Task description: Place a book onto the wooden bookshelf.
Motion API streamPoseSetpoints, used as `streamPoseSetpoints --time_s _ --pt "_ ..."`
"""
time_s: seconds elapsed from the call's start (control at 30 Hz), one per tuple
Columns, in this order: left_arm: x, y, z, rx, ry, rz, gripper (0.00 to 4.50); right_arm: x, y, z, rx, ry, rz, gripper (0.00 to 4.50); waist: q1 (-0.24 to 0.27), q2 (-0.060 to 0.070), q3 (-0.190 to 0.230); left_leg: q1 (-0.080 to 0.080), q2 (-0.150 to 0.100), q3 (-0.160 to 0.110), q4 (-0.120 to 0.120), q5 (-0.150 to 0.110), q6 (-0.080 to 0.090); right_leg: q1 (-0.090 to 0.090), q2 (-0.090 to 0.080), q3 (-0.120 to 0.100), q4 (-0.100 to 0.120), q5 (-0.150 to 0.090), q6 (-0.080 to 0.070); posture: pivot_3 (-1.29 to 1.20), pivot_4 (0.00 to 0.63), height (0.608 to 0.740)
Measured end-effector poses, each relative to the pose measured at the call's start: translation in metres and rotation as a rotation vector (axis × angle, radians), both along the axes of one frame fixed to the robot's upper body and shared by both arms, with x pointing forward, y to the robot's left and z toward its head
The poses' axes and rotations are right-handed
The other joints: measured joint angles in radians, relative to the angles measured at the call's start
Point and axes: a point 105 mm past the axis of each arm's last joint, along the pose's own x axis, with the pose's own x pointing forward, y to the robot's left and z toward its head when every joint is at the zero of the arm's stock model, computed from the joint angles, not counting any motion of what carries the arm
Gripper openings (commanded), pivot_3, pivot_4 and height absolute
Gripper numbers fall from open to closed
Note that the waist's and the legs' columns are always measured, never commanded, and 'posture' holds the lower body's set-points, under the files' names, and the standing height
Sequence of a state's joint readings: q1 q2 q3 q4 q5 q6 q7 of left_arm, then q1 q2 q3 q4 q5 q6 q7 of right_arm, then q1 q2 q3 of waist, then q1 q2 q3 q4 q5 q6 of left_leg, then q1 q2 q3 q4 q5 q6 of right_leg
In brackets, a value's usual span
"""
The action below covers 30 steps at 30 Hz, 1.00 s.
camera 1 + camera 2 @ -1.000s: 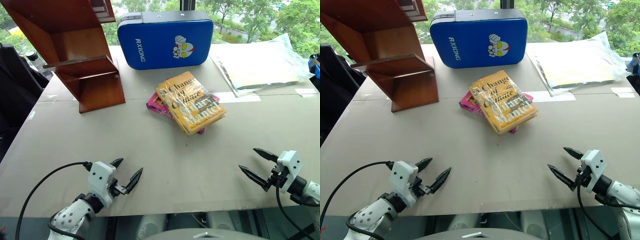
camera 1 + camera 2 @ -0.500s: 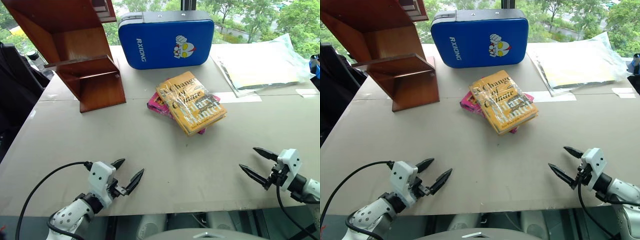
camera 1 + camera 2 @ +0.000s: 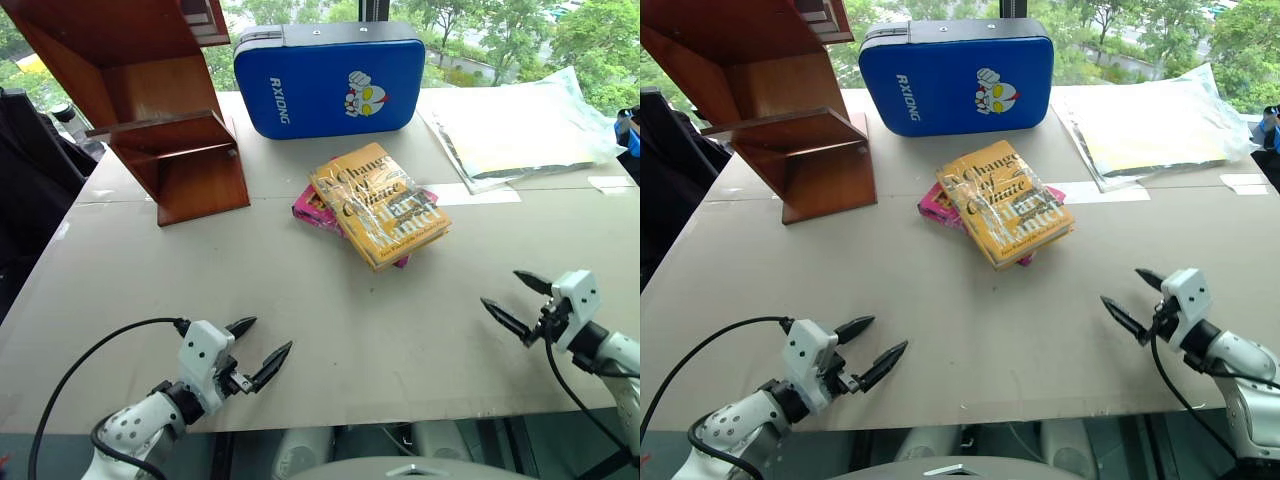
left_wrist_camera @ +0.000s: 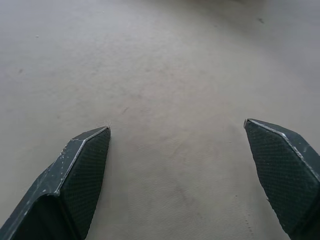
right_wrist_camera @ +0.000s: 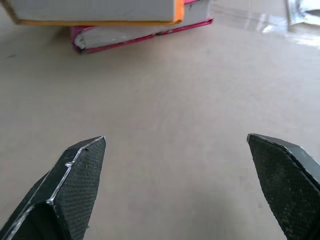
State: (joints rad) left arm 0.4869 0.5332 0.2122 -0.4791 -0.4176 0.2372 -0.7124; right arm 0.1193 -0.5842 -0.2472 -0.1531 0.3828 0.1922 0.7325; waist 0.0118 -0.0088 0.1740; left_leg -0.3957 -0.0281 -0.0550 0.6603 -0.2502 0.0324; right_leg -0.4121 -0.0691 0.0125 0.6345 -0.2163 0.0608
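Note:
The yellow-orange book (image 3: 380,205) in glossy wrap lies flat mid-table, stacked on a smaller magenta-pink book (image 3: 312,208). Its page edge (image 5: 95,10) faces the right wrist view. The reddish-brown wooden bookshelf (image 3: 150,100) stands at the back left of the table. My left gripper (image 3: 265,343) hovers open near the front left edge, far from the book. My right gripper (image 3: 512,300) is open at the front right, pointing toward the book with a wide stretch of table between. Nothing sits between either pair of fingers.
A blue padded RXIONG case (image 3: 325,78) stands behind the books. A clear plastic bag with papers (image 3: 520,130) lies at the back right. Grey table surface (image 3: 300,300) spreads between the grippers and the books.
My right gripper has moved forward, a little closer to the books. The left gripper has stayed nearly in place. The books and shelf have not moved.

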Motion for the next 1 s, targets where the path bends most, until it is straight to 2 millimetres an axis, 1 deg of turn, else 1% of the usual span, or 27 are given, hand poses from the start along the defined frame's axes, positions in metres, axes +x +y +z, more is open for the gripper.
streamPoseSetpoints --time_s 0.03,0.07,0.1,0.13,0.17,0.2,0.27,0.33,0.37,0.4,0.43,0.47,0.5,0.53,0.57,0.67,0.73,0.8,0.87,0.9,0.93,1.0 --pt "0.009 0.006 0.009 -0.012 -0.015 -0.006 4.4 0.012 0.001 0.007 -0.007 -0.014 -0.025 4.5 0.0 0.0 0.0 0.0 0.0 0.0 0.0 0.0 0.0 0.0 0.001 0.0 0.001 0.0 0.0 0.0 0.15 0.74" --pt "0.016 0.01 0.018 -0.013 -0.033 -0.011 4.4 0.019 0.004 0.013 -0.006 -0.025 -0.03 4.5 0.0 0.0 0.0 0.0 0.0 -0.001 0.0 0.0 0.0 -0.001 0.003 -0.001 0.002 0.0 0.0 0.0 0.15 0.74" --pt "0.025 0.013 0.034 -0.015 -0.062 -0.038 4.4 0.034 0.011 0.026 -0.002 -0.044 -0.033 4.5 -0.001 -0.001 0.001 0.0 0.0 -0.001 0.001 0.0 0.0 -0.001 0.004 -0.001 0.003 0.0 -0.001 0.0 0.15 0.74" --pt "0.029 0.014 0.042 -0.013 -0.079 -0.052 4.4 0.039 0.015 0.033 -0.001 -0.061 -0.03 4.5 -0.001 0.0 0.001 -0.001 0.0 -0.001 0.001 0.0 0.0 -0.002 0.004 0.0 0.003 0.0 -0.001 0.0 0.15 0.74" --pt "0.034 0.014 0.055 -0.015 -0.111 -0.078 4.4 0.048 0.021 0.044 0.003 -0.083 -0.026 4.5 -0.001 0.0 0.001 0.0 0.0 0.0 0.001 0.0 0.0 -0.002 0.005 0.0 0.003 0.002 -0.004 0.0 0.15 0.74" --pt "0.038 0.014 0.067 -0.009 -0.128 -0.111 4.48 0.059 0.029 0.057 0.013 -0.104 -0.019 4.24 -0.005 0.0 0.001 -0.001 0.0 0.001 0.001 0.0 0.0 -0.002 0.005 0.001 0.003 0.003 -0.005 0.0 0.15 0.74" --pt "0.045 0.01 0.08 0.005 -0.135 -0.168 4.5 0.081 0.043 0.078 0.039 -0.131 -0.018 3.63 -0.013 0.0 0.002 -0.002 -0.001 0.002 0.001 0.0 0.0 -0.003 0.005 0.002 0.003 0.003 -0.005 0.0 0.15 0.74" --pt "0.05 0.007 0.095 0.015 -0.165 -0.205 4.5 0.099 0.054 0.093 0.024 -0.145 -0.02 2.83 -0.018 -0.001 0.002 -0.002 -0.001 0.002 0.001 0.0 0.0 -0.003 0.005 0.002 0.003 0.004 -0.004 0.0 0.15 0.74" --pt "0.052 0.006 0.099 0.017 -0.17 -0.215 4.5 0.107 0.057 0.095 0.003 -0.142 -0.021 2.41 -0.02 -0.001 0.002 -0.002 -0.002 0.002 0.0 0.0 0.0 -0.003 0.005 0.002 0.003 0.005 -0.002 0.0 0.15 0.74" --pt "0.054 0.007 0.1 0.018 -0.168 -0.219 4.5 0.112 0.059 0.095 -0.012 -0.133 -0.024 2.18 -0.022 -0.001 0.002 -0.002 -0.002 0.003 0.0 0.0 0.0 -0.003 0.005 0.003 0.003 0.005 -0.002 0.0 0.15 0.74" --pt "0.059 0.007 0.109 0.024 -0.187 -0.228 4.5 0.132 0.065 0.094 -0.043 -0.104 -0.039 1.58 -0.025 -0.002 0.002 -0.002 -0.002 0.003 0.0 0.001 0.0 -0.004 0.005 0.003 0.003 0.005 -0.002 0.0 0.15 0.74" --pt "0.064 0.008 0.116 0.028 -0.205 -0.228 4.5 0.146 0.07 0.094 -0.05 -0.09 -0.052 1.19 -0.027 -0.002 0.003 -0.002 -0.002 0.003 -0.001 0.001 0.0 -0.004 0.005 0.003 0.003 0.005 -0.002 0.0 0.15 0.74" --pt "0.066 0.009 0.117 0.03 -0.207 -0.224 4.5 0.158 0.076 0.092 -0.051 -0.074 -0.055 0.74 -0.031 -0.002 0.003 -0.001 -0.002 0.004 -0.001 0.001 0.0 -0.004 0.005 0.004 0.003 0.005 -0.002 0.0 0.15 0.74" --pt "0.067 0.009 0.119 0.03 -0.211 -0.225 4.5 0.163 0.079 0.091 -0.056 -0.067 -0.058 0.24 -0.033 -0.002 0.004 -0.001 -0.002 0.005 -0.002 0.001 0.0 -0.005 0.005 0.004 0.003 0.006 -0.001 0.0 0.15 0.74" --pt "0.067 0.009 0.118 0.03 -0.206 -0.223 4.5 0.171 0.084 0.09 -0.06 -0.062 -0.053 0.11 -0.037 -0.003 0.004 -0.001 -0.002 0.005 -0.003 0.001 -0.001 -0.005 0.005 0.005 0.002 0.006 -0.001 0.0 0.15 0.74" --pt "0.064 0.013 0.108 0.029 -0.156 -0.198 4.5 0.189 0.099 0.092 -0.077 -0.054 -0.039 0.11 -0.048 -0.003 0.005 -0.002 -0.002 0.005 -0.007 0.002 -0.003 -0.008 0.004 0.005 0.002 0.006 -0.001 0.0 0.15 0.74" --pt "0.063 0.016 0.103 0.034 -0.133 -0.171 4.5 0.196 0.107 0.095 -0.087 -0.055 -0.026 0.11 -0.053 -0.003 0.005 -0.003 -0.002 0.005 -0.009 0.003 -0.005 -0.009 0.004 0.006 0.002 0.006 -0.001 0.0 0.15 0.74" --pt "0.061 0.021 0.102 0.066 -0.133 -0.143 4.5 0.2 0.115 0.095 -0.095 -0.051 -0.01 0.11 -0.054 -0.003 0.005 -0.003 -0.002 0.005 -0.011 0.003 -0.005 -0.01 0.004 0.006 0.002 0.006 -0.001 0.0 0.15 0.74" --pt "0.059 0.025 0.101 0.087 -0.136 -0.124 4.5 0.201 0.123 0.091 -0.095 -0.038 0.006 0.11 -0.055 -0.003 0.005 -0.003 -0.002 0.006 -0.012 0.003 -0.005 -0.011 0.004 0.007 0.002 0.006 -0.001 0.0 0.15 0.74" --pt "0.057 0.024 0.102 0.089 -0.138 -0.127 4.5 0.201 0.127 0.088 -0.096 -0.028 0.016 0.11 -0.056 -0.003 0.005 -0.003 -0.002 0.006 -0.012 0.003 -0.005 -0.011 0.004 0.007 0.002 0.006 -0.001 0.0 0.15 0.74" --pt "0.053 0.021 0.104 0.087 -0.146 -0.141 4.5 0.199 0.136 0.081 -0.099 -0.008 0.042 0.11 -0.056 -0.003 0.005 -0.003 -0.002 0.006 -0.012 0.003 -0.005 -0.011 0.004 0.007 0.002 0.006 -0.001 0.0 0.15 0.74" --pt "0.05 0.018 0.107 0.084 -0.155 -0.152 4.5 0.197 0.144 0.075 -0.103 0.006 0.07 0.11 -0.055 -0.003 0.005 -0.003 -0.002 0.006 -0.012 0.003 -0.005 -0.011 0.004 0.007 0.002 0.006 -0.001 0.0 0.15 0.74"
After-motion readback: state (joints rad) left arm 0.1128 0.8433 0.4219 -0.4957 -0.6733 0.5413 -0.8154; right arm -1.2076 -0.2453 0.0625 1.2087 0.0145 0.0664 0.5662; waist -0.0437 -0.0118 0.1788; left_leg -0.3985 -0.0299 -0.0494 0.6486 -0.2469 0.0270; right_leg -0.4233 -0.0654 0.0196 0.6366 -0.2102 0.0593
